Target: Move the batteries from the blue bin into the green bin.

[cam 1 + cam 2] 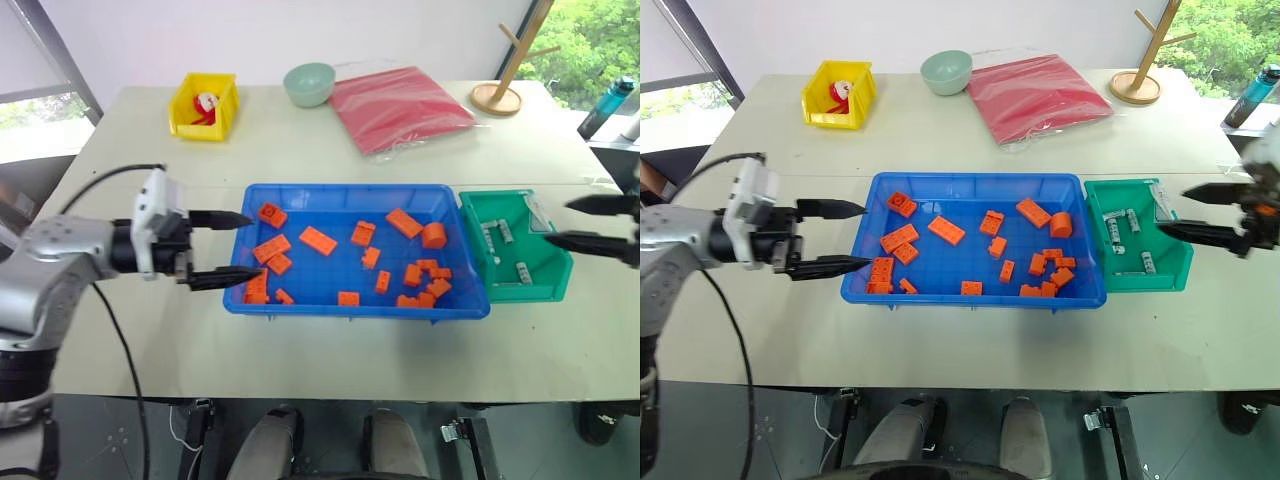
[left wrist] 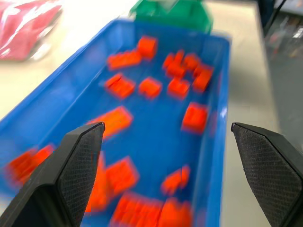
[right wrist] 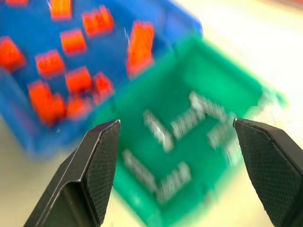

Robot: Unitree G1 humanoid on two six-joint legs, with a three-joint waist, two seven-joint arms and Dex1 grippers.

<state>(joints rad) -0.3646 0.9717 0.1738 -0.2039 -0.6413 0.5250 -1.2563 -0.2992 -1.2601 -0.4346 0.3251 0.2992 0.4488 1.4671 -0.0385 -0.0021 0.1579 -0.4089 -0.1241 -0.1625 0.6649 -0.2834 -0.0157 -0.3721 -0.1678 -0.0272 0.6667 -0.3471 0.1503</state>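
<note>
1. A pale table (image 1: 300, 150) holds a large blue bin (image 1: 340, 196) near its front edge, with a smaller green bin (image 1: 480, 205) touching its right end.

2. Orange building blocks (image 1: 318, 240) lie scattered over the floor of the blue bin. No batteries can be made out among them.

3. The batteries (image 1: 497, 233), small grey-silver cylinders, all lie inside the green bin. Several sit near its back, two lie closer to the front, and in the right wrist view they (image 3: 175, 125) are spread across the bin's floor.

4. The left gripper (image 1: 232, 246) hangs at the left end of the blue bin, pointing to the right. Its two black fingers are spread apart and hold nothing. The nearer fingertip (image 1: 250, 270) overlaps the bin's left rim.

5. In the left wrist view, the left gripper's fingers (image 2: 80, 165) stand wide apart, looking along the length of the blue bin toward the green one.

6. The right gripper (image 1: 1175, 211) is at the right edge of the green bin, pointing left. Its fingers are wide apart and empty, one over the bin's back right corner and one over its right side.

7. At the back of the table sit a small yellow bin (image 1: 180, 120) with a red and white object inside, a pale green bowl (image 1: 309, 84), a red plastic bag (image 1: 400, 105) and a wooden stand (image 1: 498, 96).
</note>
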